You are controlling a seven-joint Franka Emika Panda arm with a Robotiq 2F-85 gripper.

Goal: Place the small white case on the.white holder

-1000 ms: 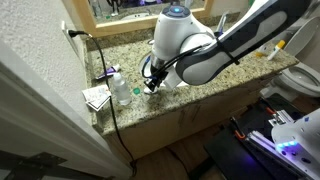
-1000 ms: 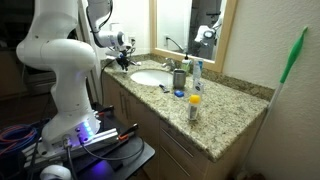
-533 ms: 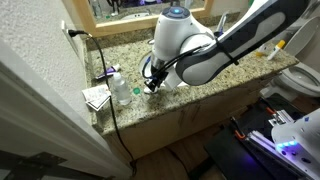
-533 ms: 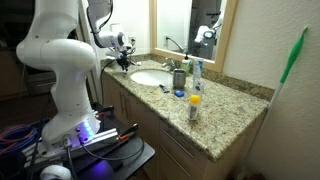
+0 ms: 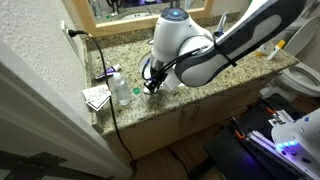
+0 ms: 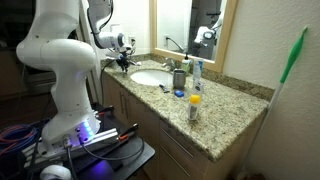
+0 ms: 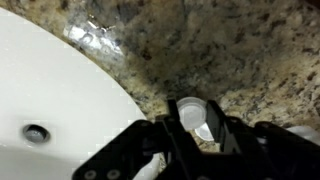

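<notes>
Small white case [image 7: 196, 116] in the pinch of the gripper [image 7: 200, 130], arm [image 5: 205, 52] low over counter [image 7: 230, 50] beside sink [image 7: 55, 95]

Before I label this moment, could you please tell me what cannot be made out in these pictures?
Gripper: in an exterior view, too small and shadowed by the arm; jaws unreadable.
White object: wrist view, blurred; whether it is the case, or gripped, is unclear.
White holder: not identifiable in any view.
</notes>
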